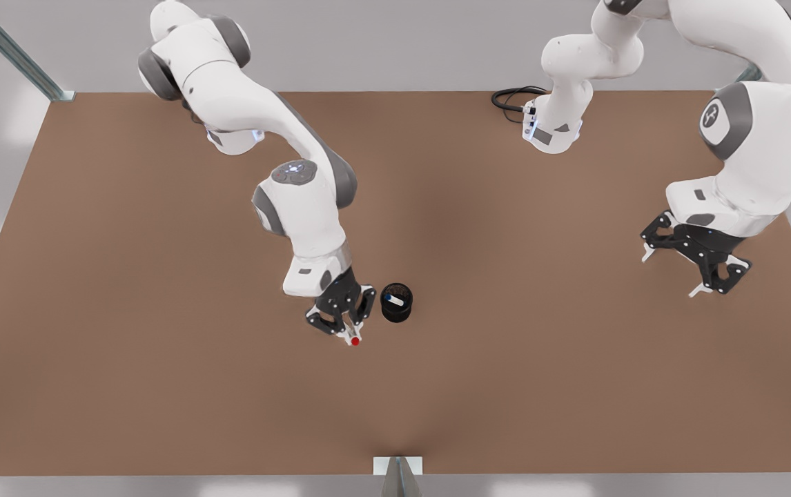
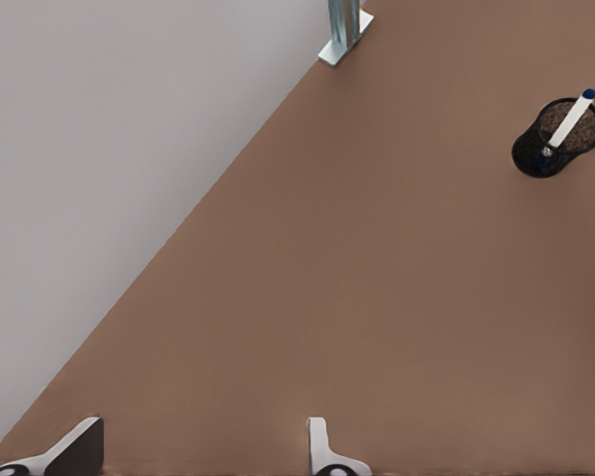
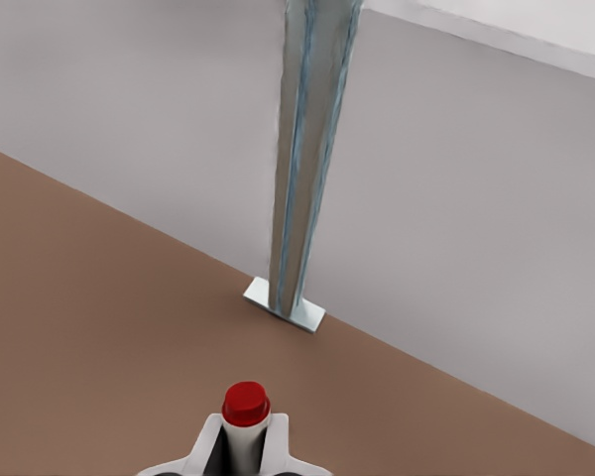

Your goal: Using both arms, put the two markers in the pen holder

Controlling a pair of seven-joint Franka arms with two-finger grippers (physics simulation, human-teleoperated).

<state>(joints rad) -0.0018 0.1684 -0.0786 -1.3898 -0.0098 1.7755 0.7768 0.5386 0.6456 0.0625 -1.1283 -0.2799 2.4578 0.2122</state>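
The black mesh pen holder (image 1: 396, 308) stands on the brown table with the blue-capped marker (image 1: 394, 299) leaning inside it. Just beside it, on the front view's left, my right gripper (image 1: 350, 333) is shut on the red-capped marker (image 1: 355, 341), which stands upright with its red end (image 3: 246, 405) sticking out past the fingertips. My left gripper (image 1: 671, 275) waits far off at the front view's right, open and holding nothing. From its wrist view, the spread left gripper (image 2: 200, 441) looks at the pen holder (image 2: 535, 159) and the blue marker (image 2: 567, 124) from a distance.
A metal post (image 3: 302, 198) rises from the table's near edge (image 1: 399, 475). A black cable (image 1: 513, 100) lies by the arm base at the back. Grey floor lies beyond the table edge (image 2: 129, 198).
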